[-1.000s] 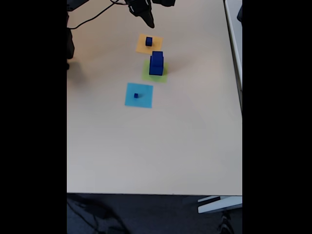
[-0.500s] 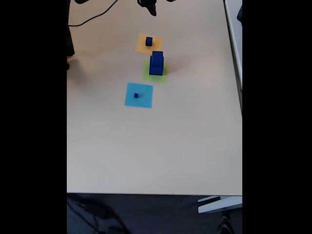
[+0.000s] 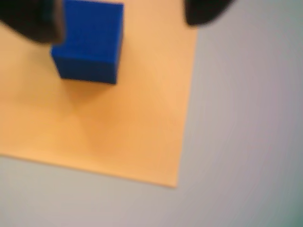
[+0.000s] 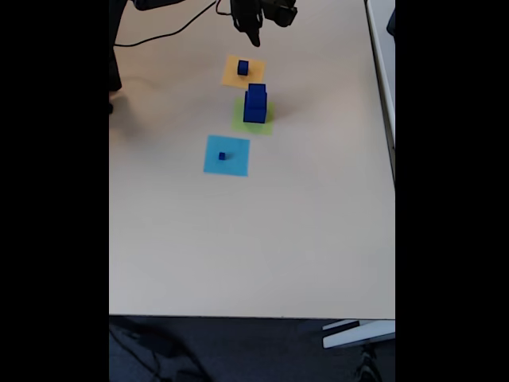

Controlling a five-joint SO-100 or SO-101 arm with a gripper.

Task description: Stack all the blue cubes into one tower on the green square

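Blue stack on the green square point(image 4: 254, 118) is two cubes high as far as I can tell from the fixed view: a big cube point(image 4: 254, 110) at the bottom with a smaller one point(image 4: 257, 89) on top, edges roughly lined up. So I count about half the job done.

Two cubes left. One mid-small cube point(image 4: 242, 68) sits on the orange square point(image 4: 242, 72), just behind the tower in the fixed view. The tiny cube point(image 4: 222, 156) sits on the light blue square point(image 4: 227, 155), nearer the camera, well apart from the stack.

My gripper point(image 4: 253, 32) hangs above the table point(image 4: 238, 239) past the far edge of the orange square, not touching anything. In the wrist view the cube point(image 3: 89, 40) on the orange square point(image 3: 118, 118) is at top left, upright and flat on the patch. Two dark blurred fingers point(image 3: 31, 19) sit at the top corners, one overlapping the cube's left edge in the picture. Jaws look only partly open, and empty. The picture is soft, so contact can't be judged.

My read: the cube on orange goes next, it's bigger than the tiny one. Then tiny cube last on top. Tower looks straight enough to take both.
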